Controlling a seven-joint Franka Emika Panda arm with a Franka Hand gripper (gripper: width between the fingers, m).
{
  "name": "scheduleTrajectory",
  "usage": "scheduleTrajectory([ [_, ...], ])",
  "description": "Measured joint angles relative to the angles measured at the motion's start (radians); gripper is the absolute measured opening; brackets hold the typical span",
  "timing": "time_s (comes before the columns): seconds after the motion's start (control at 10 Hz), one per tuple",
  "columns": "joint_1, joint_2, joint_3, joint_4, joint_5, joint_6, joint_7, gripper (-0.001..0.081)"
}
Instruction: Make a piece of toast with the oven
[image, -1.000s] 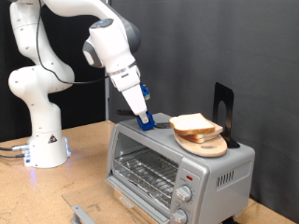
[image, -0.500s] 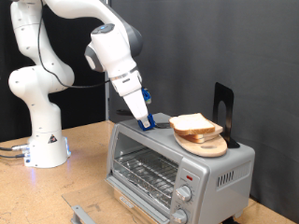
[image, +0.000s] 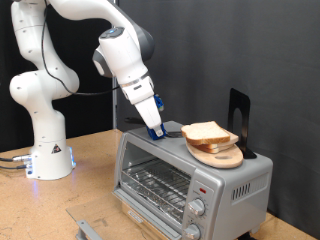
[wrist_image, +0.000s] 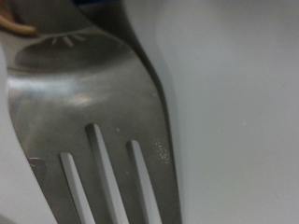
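From the exterior view, the piece of toast (image: 209, 133) is a thick, roughly square slice, pale on its face with a tan-brown crust, lying flat on a round light-wood plate (image: 222, 155). The plate sits on top of the oven (image: 190, 175), toward the exterior view's right, its rim just over the roof's front edge. The oven is a boxy silver-grey box with rounded corners; its glass door (image: 95, 222) hangs open at the exterior view's bottom, and the wire rack (image: 157, 183) shows bare inside. Two round knobs (image: 197, 209) sit on the panel right of the opening. A thin black upright stand (image: 238, 115) rises just behind the plate.

My gripper (image: 155, 128), with blue fingertips, is down at the oven's roof on the exterior view's left part of it, just beside the plate and apart from the bread. I cannot tell whether my fingers are spread or closed. The roof between my fingers and the plate is a narrow strip with part of the fork on it; the wooden table (image: 90, 165) lies open to the exterior view's left.

In the wrist view, a grey metal (wrist_image: 84, 103) fork fills the picture very close up, smooth and dully shiny, with three long gaps between its tines. A curved dark edge separates it from a plain pale surface (wrist_image: 234, 112). My fingers do not show here, and neither does the bread.
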Motion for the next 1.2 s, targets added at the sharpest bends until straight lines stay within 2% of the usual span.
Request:
scheduleTrajectory([
  [0.2,0.0,0.001,0.006,0.0,-0.008,-0.002,0.033,0.0673],
  [0.3,-0.001,0.002,0.007,0.0,-0.017,-0.003,0.052,0.0506],
  [0.4,-0.001,0.003,0.008,0.0,-0.022,-0.003,0.063,0.0506],
  [0.5,-0.001,0.003,0.009,0.0,-0.027,-0.003,0.072,0.0359],
  [1.0,-0.005,-0.005,0.017,0.01,-0.073,-0.046,0.125,0.0361],
  [1.2,-0.002,-0.05,0.01,0.021,-0.05,-0.096,0.104,0.0361],
])
